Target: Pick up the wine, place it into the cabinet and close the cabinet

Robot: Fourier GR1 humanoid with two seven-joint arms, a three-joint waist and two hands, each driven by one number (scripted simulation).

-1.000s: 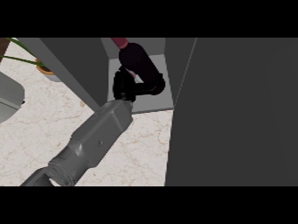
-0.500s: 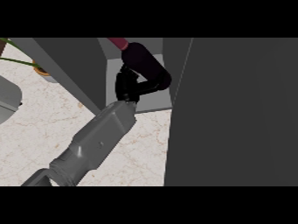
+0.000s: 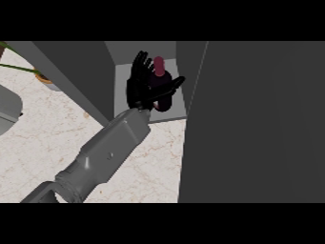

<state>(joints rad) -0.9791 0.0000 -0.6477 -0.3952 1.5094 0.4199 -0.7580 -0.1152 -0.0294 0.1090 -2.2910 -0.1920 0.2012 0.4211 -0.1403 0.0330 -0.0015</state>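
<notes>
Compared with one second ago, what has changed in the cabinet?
The left robot hand has opened: its fingers, earlier curled round the wine bottle, are now spread, releasing it standing inside the cabinet. The cabinet door is still open; the counter is unchanged.

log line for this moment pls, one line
phase: release in cabinet | left hand: open, fingers straight, beside bottle | dark wine bottle with pink top: upright inside grey cabinet | cabinet door: open | right hand: not in view
</notes>
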